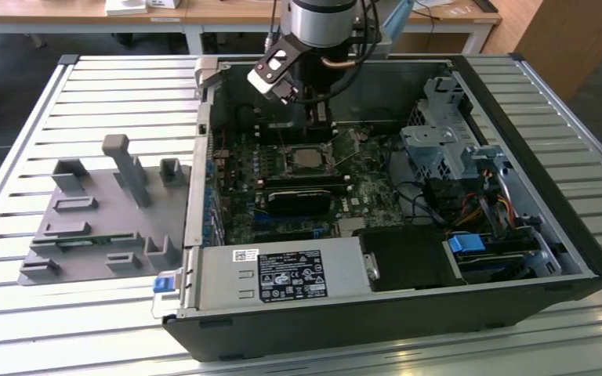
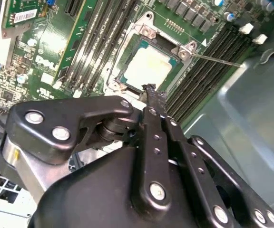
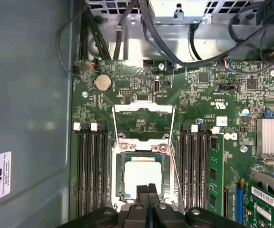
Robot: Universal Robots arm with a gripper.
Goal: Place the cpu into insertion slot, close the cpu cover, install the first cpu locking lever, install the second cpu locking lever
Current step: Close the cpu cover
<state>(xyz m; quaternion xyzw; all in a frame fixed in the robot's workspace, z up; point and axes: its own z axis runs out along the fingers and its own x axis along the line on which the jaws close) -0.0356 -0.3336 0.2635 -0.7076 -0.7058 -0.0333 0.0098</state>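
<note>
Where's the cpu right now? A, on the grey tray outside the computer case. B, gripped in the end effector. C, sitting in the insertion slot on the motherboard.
C: the cpu sits in the insertion slot, and the end effector, shut at its edge, holds nothing.

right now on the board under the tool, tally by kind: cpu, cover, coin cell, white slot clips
cpu: 1
cover: 1
coin cell: 1
white clips: 4
total: 7
</note>
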